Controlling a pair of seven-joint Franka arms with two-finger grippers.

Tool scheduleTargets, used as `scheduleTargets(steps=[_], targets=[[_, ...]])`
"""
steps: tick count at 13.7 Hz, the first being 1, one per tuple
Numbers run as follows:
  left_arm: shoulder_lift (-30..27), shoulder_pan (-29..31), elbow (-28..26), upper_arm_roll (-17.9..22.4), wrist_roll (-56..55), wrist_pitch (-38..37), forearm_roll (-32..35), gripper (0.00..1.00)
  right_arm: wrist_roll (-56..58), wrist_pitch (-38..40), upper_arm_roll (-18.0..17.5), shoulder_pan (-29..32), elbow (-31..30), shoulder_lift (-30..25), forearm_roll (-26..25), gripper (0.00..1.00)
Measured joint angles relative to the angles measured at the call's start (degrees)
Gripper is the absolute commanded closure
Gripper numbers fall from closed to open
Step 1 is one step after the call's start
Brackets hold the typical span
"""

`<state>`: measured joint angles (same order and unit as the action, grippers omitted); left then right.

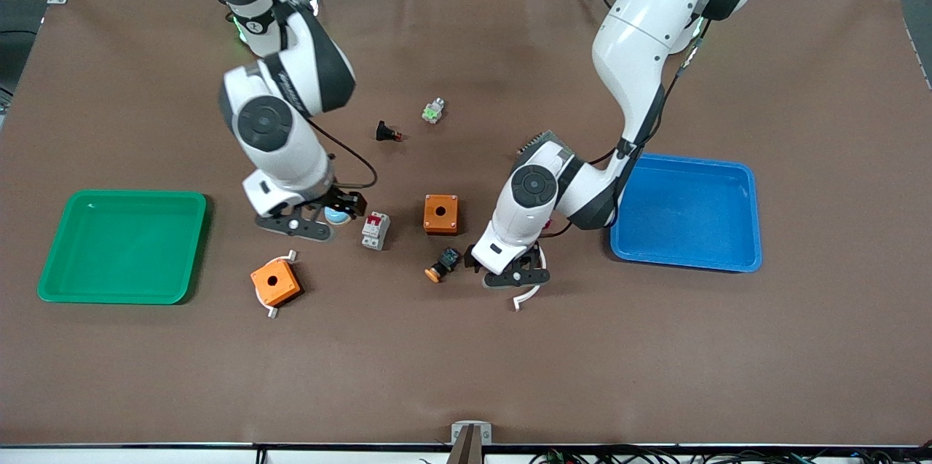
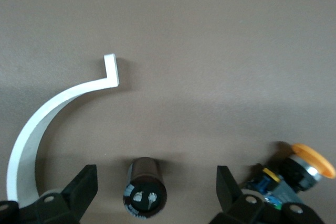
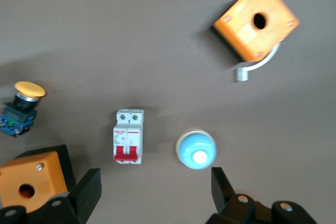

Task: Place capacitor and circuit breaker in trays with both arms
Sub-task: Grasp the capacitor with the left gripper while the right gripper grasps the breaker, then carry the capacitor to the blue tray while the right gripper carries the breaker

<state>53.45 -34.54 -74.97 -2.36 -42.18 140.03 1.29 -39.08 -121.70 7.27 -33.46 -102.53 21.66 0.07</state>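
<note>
Hovering low over the table, your left gripper (image 2: 157, 192) has its fingers spread wide with the capacitor (image 2: 144, 188) standing upright between them, untouched by either pad. That little black cylinder is hidden under the left hand in the front view, but the left wrist view shows it plainly, with a white curved bracket (image 2: 50, 114) beside it and the black-and-blue pushbutton with its orange cap (image 1: 443, 264) just next to the gripper.

Your right gripper (image 3: 152, 198) is open too, holding nothing. It sits over a round blue-capped button (image 3: 196, 149), and the circuit breaker (image 1: 376, 230) lies flat on the table just beside that gripper, toward the left arm's end, its red switch section showing. So the fingers are not yet lined up on the breaker, as I read it.

Both trays wait bare: the green tray (image 1: 186, 205) at the right arm's end and the blue tray (image 1: 739, 176) at the left arm's end. Neither part has been lifted, so nothing is placed yet and the whole task is still ahead.

By my judgement the left side is closer: close on the capacitor, then carry. The right hand needs a shift over the breaker first. Two orange boxes (image 1: 441, 213) (image 1: 276, 282) stay out of it.
</note>
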Motion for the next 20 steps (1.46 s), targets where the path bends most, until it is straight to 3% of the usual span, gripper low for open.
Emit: scheduleTargets(steps=[2, 6, 12, 14, 17, 18, 19, 20], targets=[[0.47, -0.24, 0.06, 0.11, 0.0, 0.01, 0.0, 0.09, -1.01, -2.2, 0.02, -0.5, -0.01, 2.94, 0.0, 0.1], [0.47, -0.25, 0.33, 0.19, -0.02, 0.0, 0.0, 0.41, -2.09, -6.91, 0.03, -0.58, 0.03, 6.97, 0.78, 0.12], [0.47, -0.39, 0.57, 0.22, -0.02, -0.07, 0.03, 0.76, -2.2, -11.44, 0.02, -0.69, 0.29, 11.66, 4.17, 0.2], [0.47, -0.68, 0.59, 0.22, -0.02, -0.09, 0.09, 0.86, -2.2, -11.59, -0.02, -1.18, 0.97, 13.27, 4.32, 0.36], [0.47, -0.82, 0.72, 0.27, -0.02, -0.32, 0.1, 0.93, -2.18, -11.63, -0.02, -1.63, 1.63, 14.18, 4.33, 0.79], [0.46, -0.82, 0.85, 0.33, -0.02, -0.72, 0.1, 0.98, -2.18, -11.62, -0.01, -1.63, 1.72, 14.18, 4.33, 0.9], [0.42, -0.79, 1.05, 0.42, -0.02, -1.16, 0.1, 0.99, -2.18, -11.62, -0.01, -1.63, 1.89, 14.19, 4.33, 0.96], [0.2, -0.65, 1.38, 0.54, -0.02, -2.02, 0.1, 1.0, -2.18, -11.53, 0.04, -1.63, 2.14, 14.19, 4.34, 0.96]])
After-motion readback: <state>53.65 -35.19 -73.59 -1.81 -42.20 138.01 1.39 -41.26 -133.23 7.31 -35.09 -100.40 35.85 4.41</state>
